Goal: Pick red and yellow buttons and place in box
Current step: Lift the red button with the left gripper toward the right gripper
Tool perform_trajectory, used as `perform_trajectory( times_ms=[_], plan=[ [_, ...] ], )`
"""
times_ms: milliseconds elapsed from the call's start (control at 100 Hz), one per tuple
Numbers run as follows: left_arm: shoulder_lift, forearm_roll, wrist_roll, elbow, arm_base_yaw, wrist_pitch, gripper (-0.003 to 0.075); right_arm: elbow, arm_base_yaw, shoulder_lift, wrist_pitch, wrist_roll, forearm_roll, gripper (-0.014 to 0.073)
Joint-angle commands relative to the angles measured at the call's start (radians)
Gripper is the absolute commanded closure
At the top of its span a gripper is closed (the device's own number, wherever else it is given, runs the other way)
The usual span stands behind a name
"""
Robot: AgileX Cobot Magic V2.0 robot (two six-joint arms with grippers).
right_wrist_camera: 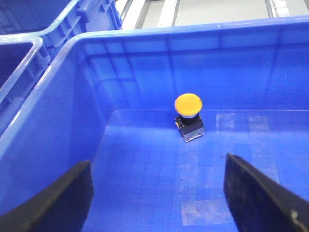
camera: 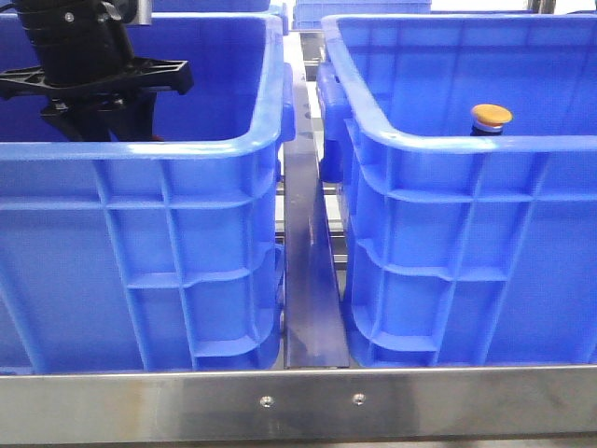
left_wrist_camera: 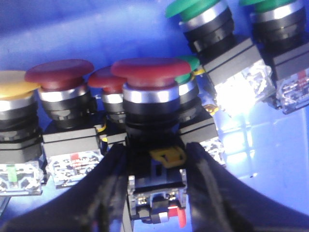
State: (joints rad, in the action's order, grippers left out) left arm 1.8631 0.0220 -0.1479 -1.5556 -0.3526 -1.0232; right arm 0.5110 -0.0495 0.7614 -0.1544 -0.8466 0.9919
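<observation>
My left gripper (left_wrist_camera: pixel 157 150) is down inside the left blue crate (camera: pixel 140 149), and its black fingers (left_wrist_camera: pixel 113 169) press both sides of a dark red button's (left_wrist_camera: pixel 150 72) body. The front view shows that arm (camera: pixel 93 84) at the upper left. The yellow button (camera: pixel 491 117) stands upright on the floor of the right box (camera: pixel 466 142), near its far wall. In the right wrist view my right gripper (right_wrist_camera: pixel 157 164) hangs open over that box (right_wrist_camera: pixel 145 36), with nothing between its fingers and the yellow button (right_wrist_camera: pixel 188 104) well ahead of them.
Packed around the gripped button are two more red buttons (left_wrist_camera: pixel 60 75), a yellow one (left_wrist_camera: pixel 14 82) and green ones (left_wrist_camera: pixel 193 7). A metal rail (camera: pixel 312 280) runs between the two crates. A steel bar (camera: pixel 298 401) spans the front edge.
</observation>
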Motion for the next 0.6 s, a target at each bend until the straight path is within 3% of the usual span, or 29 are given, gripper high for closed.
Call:
perform_trajectory(
  times_ms=[0, 330, 590],
  plan=[
    [-0.091, 0.015, 0.002, -0.032, -0.001, 0.049, 0.0554, 0.027, 0.000, -0.006, 0.031, -0.008, 0.009, 0.0015],
    [-0.305, 0.019, 0.003, -0.007, -0.007, 0.121, 0.0554, 0.027, 0.000, -0.006, 0.031, -0.008, 0.009, 0.0015],
    [-0.452, 0.021, 0.007, 0.082, -0.098, 0.157, 0.0555, 0.027, 0.000, -0.006, 0.031, -0.008, 0.009, 0.0015]
  ],
)
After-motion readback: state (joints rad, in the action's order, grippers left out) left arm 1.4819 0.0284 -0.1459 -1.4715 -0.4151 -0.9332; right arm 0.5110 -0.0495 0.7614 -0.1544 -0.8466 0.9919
